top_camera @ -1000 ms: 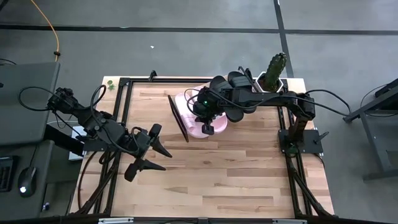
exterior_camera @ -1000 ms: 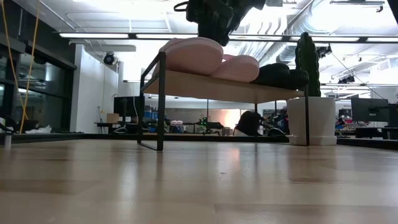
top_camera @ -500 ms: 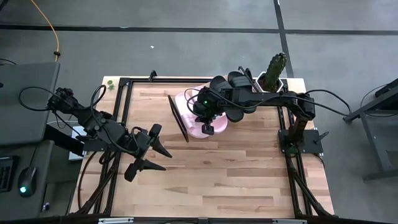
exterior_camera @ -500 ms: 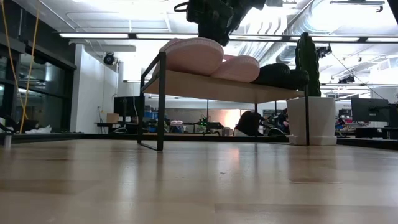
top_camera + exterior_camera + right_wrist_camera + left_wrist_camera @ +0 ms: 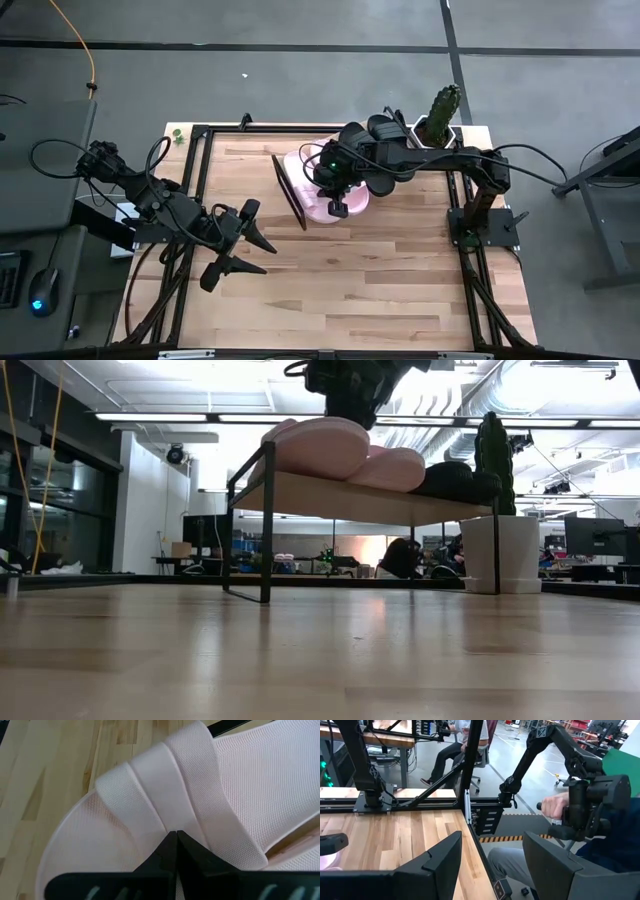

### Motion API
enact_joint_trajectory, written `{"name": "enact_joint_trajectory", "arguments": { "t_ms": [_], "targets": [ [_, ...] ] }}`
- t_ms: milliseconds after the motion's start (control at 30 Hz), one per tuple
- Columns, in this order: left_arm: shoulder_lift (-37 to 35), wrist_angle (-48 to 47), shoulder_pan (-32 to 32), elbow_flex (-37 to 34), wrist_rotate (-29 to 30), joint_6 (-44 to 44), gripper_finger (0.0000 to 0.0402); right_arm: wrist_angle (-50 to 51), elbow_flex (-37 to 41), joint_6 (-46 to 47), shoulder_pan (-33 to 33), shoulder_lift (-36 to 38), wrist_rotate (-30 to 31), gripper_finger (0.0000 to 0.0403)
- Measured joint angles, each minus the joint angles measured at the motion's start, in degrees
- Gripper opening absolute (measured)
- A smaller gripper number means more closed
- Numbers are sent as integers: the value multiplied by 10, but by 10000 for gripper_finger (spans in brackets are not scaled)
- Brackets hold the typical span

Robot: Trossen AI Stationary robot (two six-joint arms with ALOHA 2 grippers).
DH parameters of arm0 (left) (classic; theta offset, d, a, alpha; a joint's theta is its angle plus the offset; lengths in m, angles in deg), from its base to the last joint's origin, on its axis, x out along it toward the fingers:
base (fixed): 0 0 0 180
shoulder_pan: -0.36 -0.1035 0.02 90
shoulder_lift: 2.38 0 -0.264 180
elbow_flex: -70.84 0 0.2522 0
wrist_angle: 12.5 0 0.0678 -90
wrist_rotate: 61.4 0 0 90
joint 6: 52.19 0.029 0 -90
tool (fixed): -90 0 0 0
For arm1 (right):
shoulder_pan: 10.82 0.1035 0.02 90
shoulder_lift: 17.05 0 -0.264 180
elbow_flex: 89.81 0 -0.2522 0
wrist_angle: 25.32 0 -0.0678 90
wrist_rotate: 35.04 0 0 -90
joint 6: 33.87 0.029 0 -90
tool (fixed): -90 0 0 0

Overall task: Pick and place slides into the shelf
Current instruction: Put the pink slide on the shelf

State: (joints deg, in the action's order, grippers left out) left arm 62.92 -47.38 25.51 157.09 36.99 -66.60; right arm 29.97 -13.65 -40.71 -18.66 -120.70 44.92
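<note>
Three slides are parked on the shelf [image 5: 340,495], two black, one pink. The last pink slide [image 5: 165,810] is held by its strap at the shelf's end, pinched in the right gripper [image 5: 176,840]. The left gripper [image 5: 243,243] is kept spread, idle.

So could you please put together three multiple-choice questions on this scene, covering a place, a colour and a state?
1. Where is the left hand?
A. over bare tabletop, away from the shelf
B. on the shelf
C. at the cactus pot

2. What colour is the slide under the right hand?
A. black
B. pale pink
C. green

3. How are the right hand's fingers?
A. wide open
B. out of view
C. shut on the slide's strap

Answers: 1 A, the high view shows it far from the shelf. 2 B, the right wrist view shows pink. 3 C, the fingers meet at the strap.
</note>
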Motion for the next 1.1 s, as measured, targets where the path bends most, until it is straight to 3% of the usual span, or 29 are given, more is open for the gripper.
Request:
{"name": "enact_joint_trajectory", "arguments": {
  "t_ms": [1100],
  "targets": [
    [1,-1,0,0,0,0,200,-2,2,-11,-10,56,6,0]
  ]
}}
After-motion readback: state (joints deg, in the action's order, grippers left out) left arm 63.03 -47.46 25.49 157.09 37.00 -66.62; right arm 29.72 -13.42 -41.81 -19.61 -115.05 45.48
